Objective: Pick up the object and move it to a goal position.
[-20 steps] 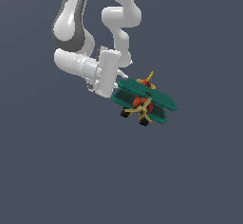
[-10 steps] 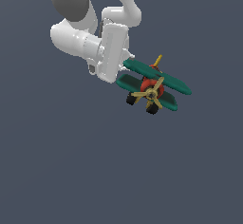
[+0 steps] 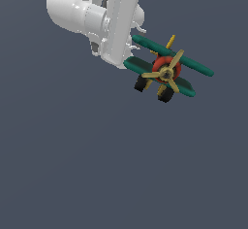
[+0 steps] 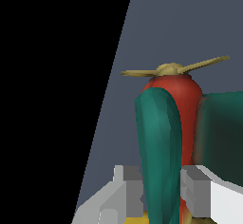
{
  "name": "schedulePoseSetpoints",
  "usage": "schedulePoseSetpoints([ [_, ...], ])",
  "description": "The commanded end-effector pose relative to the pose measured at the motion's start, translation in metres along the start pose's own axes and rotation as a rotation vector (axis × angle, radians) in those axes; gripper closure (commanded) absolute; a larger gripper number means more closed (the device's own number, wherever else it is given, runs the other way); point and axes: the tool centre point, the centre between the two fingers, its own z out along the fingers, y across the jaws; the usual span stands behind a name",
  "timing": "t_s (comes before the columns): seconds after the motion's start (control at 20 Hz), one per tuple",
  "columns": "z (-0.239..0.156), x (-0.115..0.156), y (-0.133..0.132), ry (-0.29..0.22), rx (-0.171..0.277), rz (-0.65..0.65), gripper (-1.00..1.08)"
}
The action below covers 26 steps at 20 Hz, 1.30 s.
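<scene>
In the exterior view the white arm (image 3: 80, 12) reaches in from the upper left, its gripper (image 3: 131, 53) pointing toward the exterior view's right. Just beside it on the right, the biplane (image 3: 167, 70) hangs in the air, held at one wing end, tilted, nose toward the camera. It has two teal-green wings, a red nose, a yellow-tan propeller and tail, and black wheels below. In the wrist view, the jaws are clamped on a teal wing (image 4: 159, 147), one grey finger (image 4: 128, 190) on either side.
</scene>
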Motion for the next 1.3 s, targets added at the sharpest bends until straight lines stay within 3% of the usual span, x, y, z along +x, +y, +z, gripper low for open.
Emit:
schedulePoseSetpoints([
  [0.0,-0.001,0.004,-0.025,0.003,0.003,-0.006,1.08],
  [0.4,-0.004,0.012,-0.084,0.008,0.007,-0.009,1.08],
  [0.65,-0.004,0.016,-0.107,0.009,0.009,-0.010,1.08],
  [1.25,-0.004,0.019,-0.113,0.008,0.006,-0.008,1.08],
])
